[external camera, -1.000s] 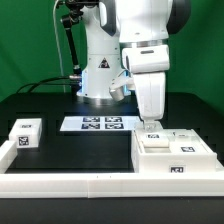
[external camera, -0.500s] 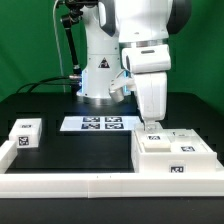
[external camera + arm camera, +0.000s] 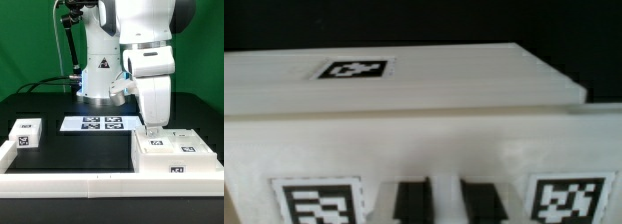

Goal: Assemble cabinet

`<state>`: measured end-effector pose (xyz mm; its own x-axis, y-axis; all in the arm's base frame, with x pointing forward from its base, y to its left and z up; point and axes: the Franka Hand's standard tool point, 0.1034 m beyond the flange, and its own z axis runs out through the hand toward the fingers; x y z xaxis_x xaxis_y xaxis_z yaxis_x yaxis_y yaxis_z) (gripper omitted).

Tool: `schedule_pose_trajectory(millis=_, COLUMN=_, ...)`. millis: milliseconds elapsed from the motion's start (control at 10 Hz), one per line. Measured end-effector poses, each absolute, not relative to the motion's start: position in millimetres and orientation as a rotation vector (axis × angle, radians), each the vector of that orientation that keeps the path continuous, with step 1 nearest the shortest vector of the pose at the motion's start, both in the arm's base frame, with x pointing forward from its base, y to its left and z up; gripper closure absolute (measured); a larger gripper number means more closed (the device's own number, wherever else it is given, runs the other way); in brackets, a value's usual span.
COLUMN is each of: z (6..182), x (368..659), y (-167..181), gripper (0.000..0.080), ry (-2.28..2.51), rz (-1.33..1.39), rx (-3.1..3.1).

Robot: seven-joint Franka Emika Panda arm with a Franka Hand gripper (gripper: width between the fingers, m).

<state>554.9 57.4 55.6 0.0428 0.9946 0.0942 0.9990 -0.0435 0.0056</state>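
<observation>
My gripper (image 3: 152,129) stands at the rear edge of the cabinet (image 3: 176,158), fingers pointing straight down. In the wrist view the fingers (image 3: 416,203) are drawn almost together, leaving only a thin pale gap. I cannot tell whether anything is pinched between them.

The cabinet lies flat on the black table (image 3: 70,150), at the exterior view's right, just behind the long white rail (image 3: 65,184). Its long axis runs across that view from left to right, and its tagged faces turn upward. Its top shows several stepped white blocks, each with a square tag. I cannot tell whether they sit in a recess or on a flat panel.

A small white box (image 3: 25,133) stands well apart at the exterior view's left, tag upward. The marker board (image 3: 100,124) lies between them, nearer the arm's base.
</observation>
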Motion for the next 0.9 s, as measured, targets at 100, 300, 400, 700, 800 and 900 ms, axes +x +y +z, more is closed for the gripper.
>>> schedule_pose_trajectory(millis=100, z=55.2, x=561, y=57, gripper=0.0729, ry=-2.128, rz=-0.120, rx=-2.225)
schedule_pose_trajectory(millis=300, z=55.1, x=572, y=56, gripper=0.0729, ry=-2.123, rz=-0.128, rx=-2.229)
schedule_pose_trajectory(millis=400, z=55.4, x=577, y=56, gripper=0.0729, ry=-2.121, rz=-0.129, rx=-2.230)
schedule_pose_trajectory(millis=700, z=55.6, x=579, y=56, gripper=0.0729, ry=-2.118, rz=-0.125, rx=-2.231)
schedule_pose_trajectory(millis=800, z=56.3, x=579, y=57, gripper=0.0729, ry=-2.120, rz=-0.114, rx=-2.225)
schedule_pose_trajectory(millis=900, z=56.8, x=580, y=57, gripper=0.0729, ry=-2.127, rz=-0.098, rx=-2.216)
